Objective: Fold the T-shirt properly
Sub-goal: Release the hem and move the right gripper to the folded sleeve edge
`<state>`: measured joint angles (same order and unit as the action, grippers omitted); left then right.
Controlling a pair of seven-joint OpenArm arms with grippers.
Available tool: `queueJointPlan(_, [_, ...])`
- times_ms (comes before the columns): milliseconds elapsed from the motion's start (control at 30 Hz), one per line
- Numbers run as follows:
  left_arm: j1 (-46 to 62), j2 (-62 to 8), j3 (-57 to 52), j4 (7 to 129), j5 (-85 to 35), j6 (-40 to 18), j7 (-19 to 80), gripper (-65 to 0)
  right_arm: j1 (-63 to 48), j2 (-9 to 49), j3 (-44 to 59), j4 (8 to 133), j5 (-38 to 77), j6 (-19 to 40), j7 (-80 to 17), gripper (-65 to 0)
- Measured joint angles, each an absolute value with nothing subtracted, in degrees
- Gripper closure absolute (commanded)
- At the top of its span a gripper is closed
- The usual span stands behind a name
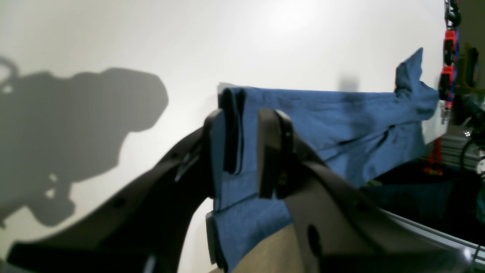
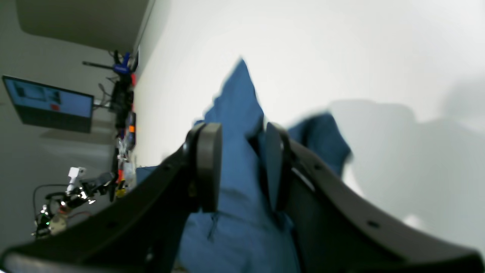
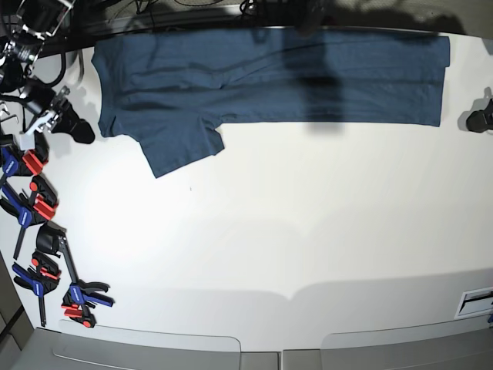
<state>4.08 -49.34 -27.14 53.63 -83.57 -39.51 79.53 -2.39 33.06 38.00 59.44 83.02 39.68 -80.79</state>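
The dark blue T-shirt (image 3: 308, 77) lies flat along the far edge of the white table (image 3: 269, 231), with one short sleeve (image 3: 181, 146) pointing toward the near side. In the left wrist view my left gripper (image 1: 248, 110) stands open over one end of the T-shirt (image 1: 322, 110); a folded edge lies below its fingers (image 1: 229, 132). In the right wrist view my right gripper (image 2: 242, 132) is open too, and blue cloth (image 2: 235, 227) lies well below its fingers without being pinched. My right gripper shows clearly at the upper left of the base view, my left one only in part at the right edge.
Several red and blue clamps (image 3: 38, 204) lie along the table's left edge, also seen as clamps (image 1: 449, 57) beyond the shirt. A laptop (image 2: 49, 104) sits off the table. The dark object (image 3: 481, 119) at the right edge is part of my left gripper.
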Motion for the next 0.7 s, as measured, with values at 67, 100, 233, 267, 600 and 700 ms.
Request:
queueJointPlan(67, [3.60,-49.60,-27.14,53.63,-83.53,-39.51,79.55,-13.4,0.60,33.15,37.98,59.51,83.00,39.68,-80.79,-18.4])
queueJointPlan(100, [3.33,-49.58,-27.14,53.63,-83.57,-39.48,79.55,-13.4,2.24,33.10,37.98,59.53,83.02,39.68,-80.82,-18.4])
queueJointPlan(233, [1.72,-49.41,-27.14,53.65,-83.57,-39.51,79.53,-13.4,8.78,32.82,38.00,59.61,82.94,39.68,-80.90,-18.4])
queueJointPlan(267, [1.52,-49.45,-27.14,53.67,-83.59,-39.51,79.53,-13.4,10.41,32.71,38.02,59.64,83.02,39.68,-80.84,-18.5])
queueJointPlan(600, [1.06,-49.41,-27.14,53.67,-83.61,-39.51,79.50,-13.5,14.48,28.62,30.00,59.64,65.12,39.68,-80.55,-28.7])
queueJointPlan(700, [1.08,-49.41,-27.14,53.67,-83.59,-39.51,79.44,-13.5,14.48,25.63,26.33,59.64,57.47,39.66,-74.54,-28.7])
